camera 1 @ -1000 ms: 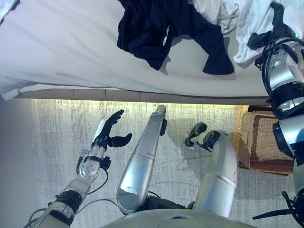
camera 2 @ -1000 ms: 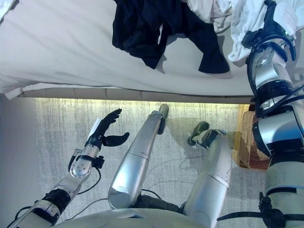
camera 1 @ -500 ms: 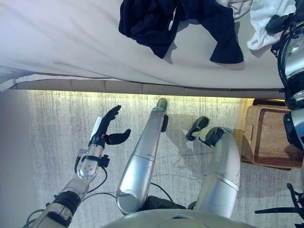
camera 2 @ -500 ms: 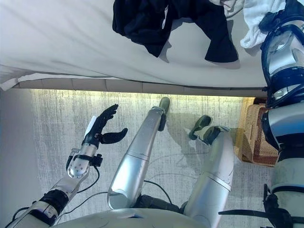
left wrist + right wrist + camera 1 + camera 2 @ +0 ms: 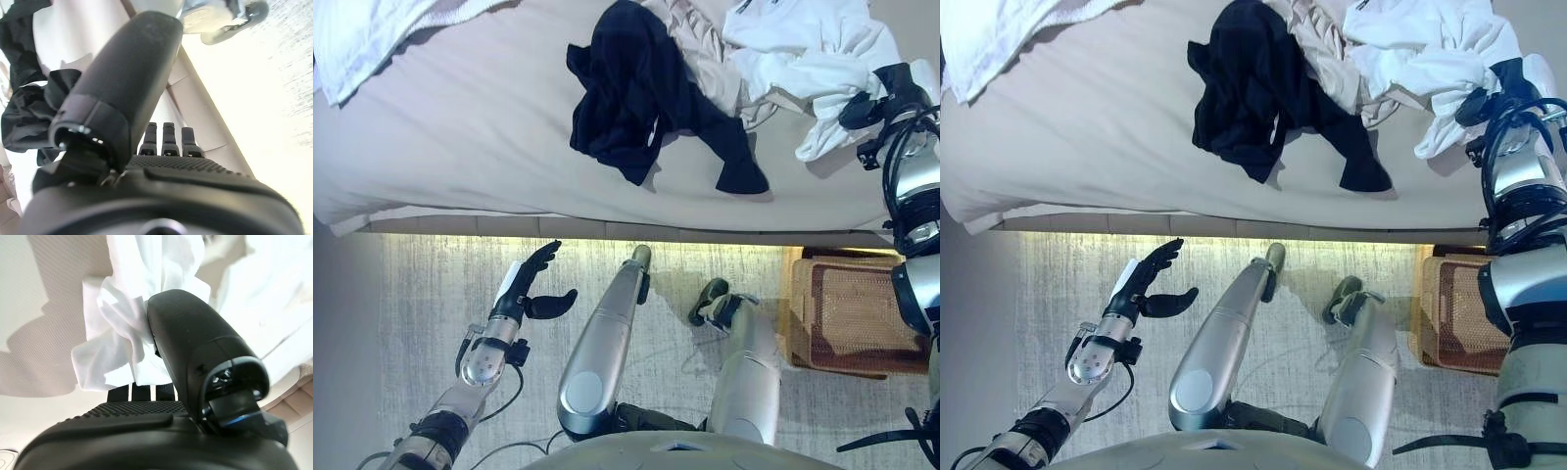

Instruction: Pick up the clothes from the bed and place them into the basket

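1. The right hand is above the bed, with thumb and fingers closed on a fold of the white garment; the right wrist view shows the cloth pinched.
2. The left hand hangs over the floor below the bed edge, fingers relaxed and spread, holding nothing.
3. The black garment and a beige garment lie on the bed beside the white one.
4. The wicker basket stands on the floor by the bed and looks empty, so I judge the task is at its beginning: all clothes remain to be moved.
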Controlling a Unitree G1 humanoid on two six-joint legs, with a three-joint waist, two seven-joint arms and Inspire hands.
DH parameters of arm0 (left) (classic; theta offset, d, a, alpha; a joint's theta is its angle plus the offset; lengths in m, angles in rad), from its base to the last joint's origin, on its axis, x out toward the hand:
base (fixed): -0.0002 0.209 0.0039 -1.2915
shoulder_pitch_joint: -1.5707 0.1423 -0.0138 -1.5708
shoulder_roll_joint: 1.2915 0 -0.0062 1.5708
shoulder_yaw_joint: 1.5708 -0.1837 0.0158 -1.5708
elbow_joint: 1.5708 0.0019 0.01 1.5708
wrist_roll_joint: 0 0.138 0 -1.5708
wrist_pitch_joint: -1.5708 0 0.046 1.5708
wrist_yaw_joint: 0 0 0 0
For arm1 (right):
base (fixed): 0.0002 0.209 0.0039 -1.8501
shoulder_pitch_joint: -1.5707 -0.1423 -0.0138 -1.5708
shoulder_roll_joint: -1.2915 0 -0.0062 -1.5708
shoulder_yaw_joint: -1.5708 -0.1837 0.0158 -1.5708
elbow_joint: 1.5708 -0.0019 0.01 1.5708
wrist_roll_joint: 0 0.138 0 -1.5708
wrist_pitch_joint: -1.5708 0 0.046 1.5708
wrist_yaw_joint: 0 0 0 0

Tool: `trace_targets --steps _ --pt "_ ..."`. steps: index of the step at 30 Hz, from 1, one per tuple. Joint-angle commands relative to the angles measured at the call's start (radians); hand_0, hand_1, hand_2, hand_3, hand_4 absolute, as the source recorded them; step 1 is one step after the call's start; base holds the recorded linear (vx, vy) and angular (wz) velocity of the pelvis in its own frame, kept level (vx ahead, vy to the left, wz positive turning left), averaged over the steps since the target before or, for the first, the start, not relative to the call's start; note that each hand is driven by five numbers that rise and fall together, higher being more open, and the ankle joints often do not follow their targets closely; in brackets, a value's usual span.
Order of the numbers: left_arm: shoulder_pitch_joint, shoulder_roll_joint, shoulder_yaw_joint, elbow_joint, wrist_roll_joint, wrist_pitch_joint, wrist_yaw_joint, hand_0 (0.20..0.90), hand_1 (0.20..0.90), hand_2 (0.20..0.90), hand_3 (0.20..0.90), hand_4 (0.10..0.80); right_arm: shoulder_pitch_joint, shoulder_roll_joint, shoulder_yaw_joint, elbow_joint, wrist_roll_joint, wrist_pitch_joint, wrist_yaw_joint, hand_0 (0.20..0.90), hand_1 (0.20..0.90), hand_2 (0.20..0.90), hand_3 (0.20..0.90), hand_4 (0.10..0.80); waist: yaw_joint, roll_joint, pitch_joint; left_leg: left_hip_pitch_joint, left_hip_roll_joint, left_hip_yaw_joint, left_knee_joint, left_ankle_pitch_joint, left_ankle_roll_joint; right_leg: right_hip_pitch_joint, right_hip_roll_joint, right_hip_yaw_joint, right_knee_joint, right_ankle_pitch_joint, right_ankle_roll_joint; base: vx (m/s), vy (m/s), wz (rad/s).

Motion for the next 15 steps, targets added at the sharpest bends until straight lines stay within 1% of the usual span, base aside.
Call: trace_targets --steps 1,4,6,8,11,15 --pt "0.057 0.034 0.059 0.005 -0.004 -0.017 0.02 0.9 0.9 0.9 0.9 0.8 -0.054 -0.163 -0.026 -0.083 0.036 -0.102 -0.037 0.3 0.3 0.3 0.2 0.1 0.009 -0.036 -0.13 0.12 0.006 0.013 -0.206 0.041 -0.031 0.159 0.051 -0.05 -0.19 0.053 0.014 -0.044 0.052 -0.11" --pt "0.061 0.031 0.074 0.02 0.017 0.001 0.023 0.9 0.9 0.9 0.9 0.8 -0.04 -0.178 -0.036 -0.115 0.071 -0.1 -0.024 0.3 0.3 0.3 0.2 0.1 -0.005 -0.062 -0.185 0.213 0.008 0.004 -0.3 0.061 -0.035 0.256 0.074 -0.047 -0.328 0.089 0.033 0.03 0.009 -0.12" --pt "0.057 0.03 0.085 0.033 0.067 0.014 0.043 0.9 0.9 0.9 0.9 0.8 -0.019 -0.191 -0.05 -0.139 0.099 -0.099 0.008 0.3 0.3 0.3 0.2 0.1 -0.021 -0.085 -0.238 0.288 0.013 0.012 -0.364 0.063 -0.036 0.335 0.092 -0.043 -0.421 0.109 0.047 0.086 -0.012 -0.03" --pt "0.057 0.034 0.085 0.034 0.102 0.028 0.045 0.9 0.9 0.9 0.9 0.8 -0.007 -0.201 -0.06 -0.152 0.113 -0.099 0.018 0.3 0.3 0.3 0.2 0.1 -0.031 -0.096 -0.266 0.33 0.017 0.017 -0.39 0.06 -0.035 0.379 0.099 -0.041 -0.461 0.117 0.053 0.095 -0.026 -0.11" --pt "0.046 0.039 0.091 0.063 0.097 0.075 0.025 0.9 0.9 0.9 0.9 0.8 -0.011 -0.231 -0.065 -0.177 0.152 -0.095 0.042 0.3 0.3 0.3 0.2 0.1 -0.059 -0.116 -0.342 0.428 0.03 0.042 -0.444 0.05 -0.035 0.478 0.117 -0.029 -0.544 0.132 0.064 0.18 -0.006 -0.16" --pt "0.029 0.029 0.099 0.126 0.102 0.089 0.009 0.9 0.9 0.9 0.9 0.8 -0.022 -0.273 -0.07 -0.186 0.169 -0.115 0.042 0.3 0.3 0.3 0.2 0.1 -0.093 -0.13 -0.413 0.495 0.042 0.067 -0.47 0.042 -0.035 0.54 0.125 -0.013 -0.599 0.156 0.074 0.12 0.007 -0.17"
